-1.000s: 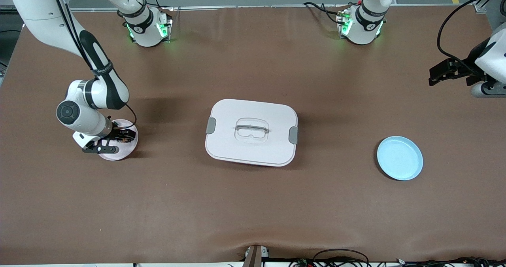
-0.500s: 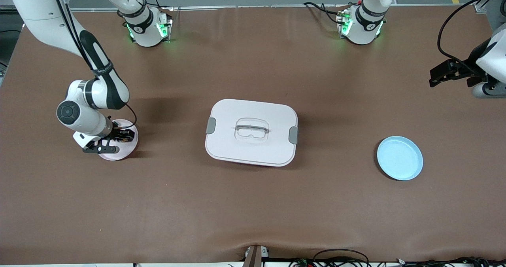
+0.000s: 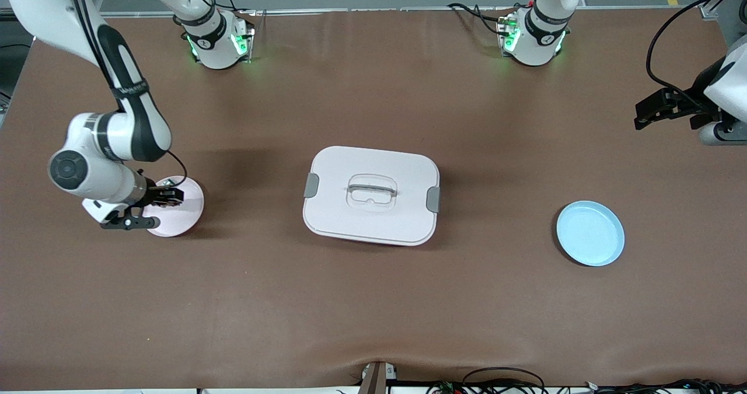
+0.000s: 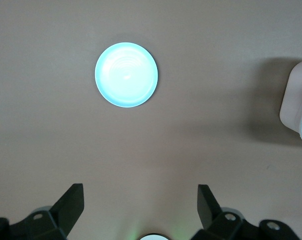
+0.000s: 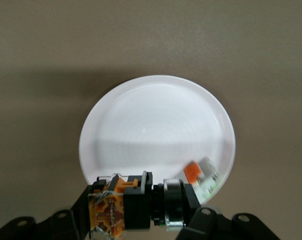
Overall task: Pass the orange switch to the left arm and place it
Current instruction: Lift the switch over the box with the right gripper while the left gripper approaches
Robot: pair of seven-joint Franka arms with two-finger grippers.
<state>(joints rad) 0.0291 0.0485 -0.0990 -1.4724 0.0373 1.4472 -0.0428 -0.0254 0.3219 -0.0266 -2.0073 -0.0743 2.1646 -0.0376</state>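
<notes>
The orange switch (image 5: 136, 205), a black block with an orange face, is clamped between the fingers of my right gripper (image 5: 141, 207). It hangs a little above the pink plate (image 5: 156, 120), clear of its surface. In the front view the right gripper (image 3: 168, 196) and the switch (image 3: 163, 195) are over that plate (image 3: 184, 219) at the right arm's end of the table. The white box (image 3: 371, 195) sits mid-table with its lid on. My left gripper (image 3: 642, 114) waits open and empty, in the air at the left arm's end; its wrist view shows the left gripper (image 4: 140, 197) over bare table.
A small whitish-grey component with a red-orange patch (image 5: 203, 172) lies on the pink plate. A light blue plate (image 3: 590, 233) sits empty between the box and the left arm's end, also seen as the blue plate (image 4: 126, 75) from the left wrist, with the box's corner (image 4: 296, 107) at the edge.
My right gripper has shut on the orange switch and lifted it off the pink plate, drifting toward the right arm's end of the table. The left arm has barely moved.
</notes>
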